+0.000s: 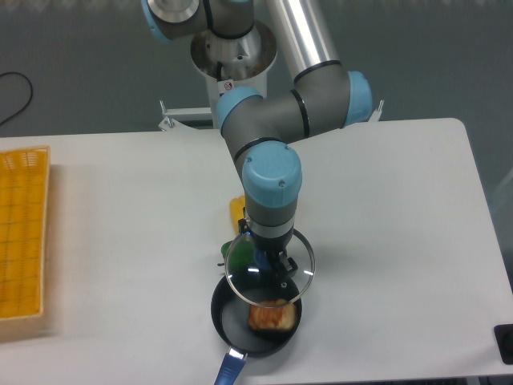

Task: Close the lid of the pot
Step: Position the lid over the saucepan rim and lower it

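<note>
My claw (271, 263) hangs straight down from my wrist, over the near middle of the white table (401, 241). It is clenched on the small blue knob at the centre of the lid (270, 267); the fingers are mostly hidden behind my own wrist housing and the glass, so I cannot read the width of the gap, only that the lid hangs from them.

The lid is a round clear glass disc with a thin silver rim. It is held roughly level, clear of the table. Its near edge overlaps the far rim of the pot (255, 314); the lid's centre sits toward 12 o'clock from the pot's centre, so the pot is only partly covered. I cannot tell whether the rim of the lid touches the pot.

The pot is black with a grey inside, standing upright near the front edge of the table, its blue handle (231, 369) pointing toward 6 o'clock. Inside it lies a piece of browned food (271, 316), seen partly through the glass.

At 11 o'clock from the pot, a green pepper (230, 251) and a yellow pepper (237, 211) show past my wrist. A yellow tray (20, 233) lies at the table's 9 o'clock edge.
</note>
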`<state>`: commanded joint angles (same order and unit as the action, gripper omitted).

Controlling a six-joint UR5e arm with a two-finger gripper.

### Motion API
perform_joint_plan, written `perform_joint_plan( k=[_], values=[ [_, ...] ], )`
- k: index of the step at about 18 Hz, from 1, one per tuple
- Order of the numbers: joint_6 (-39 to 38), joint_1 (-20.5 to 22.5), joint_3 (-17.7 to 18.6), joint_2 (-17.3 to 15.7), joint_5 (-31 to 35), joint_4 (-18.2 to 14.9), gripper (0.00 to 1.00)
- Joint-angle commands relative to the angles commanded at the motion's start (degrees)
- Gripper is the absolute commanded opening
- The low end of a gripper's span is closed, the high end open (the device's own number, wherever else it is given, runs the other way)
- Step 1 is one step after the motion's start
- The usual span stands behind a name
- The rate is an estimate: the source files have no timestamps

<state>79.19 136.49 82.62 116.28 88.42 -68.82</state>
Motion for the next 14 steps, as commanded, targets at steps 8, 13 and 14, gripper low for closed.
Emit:
perform_joint_plan(
  k=[8,13,14],
  values=[
    [-0.8,-0.4,-2.8,1.7,0.1,0.0,0.49],
    [-0.9,-0.7,-5.2,3.1,0.3,-1.8,0.49],
    [-1.0,-0.8,-5.4,3.3,0.3,-1.9,0.49]
  ],
)
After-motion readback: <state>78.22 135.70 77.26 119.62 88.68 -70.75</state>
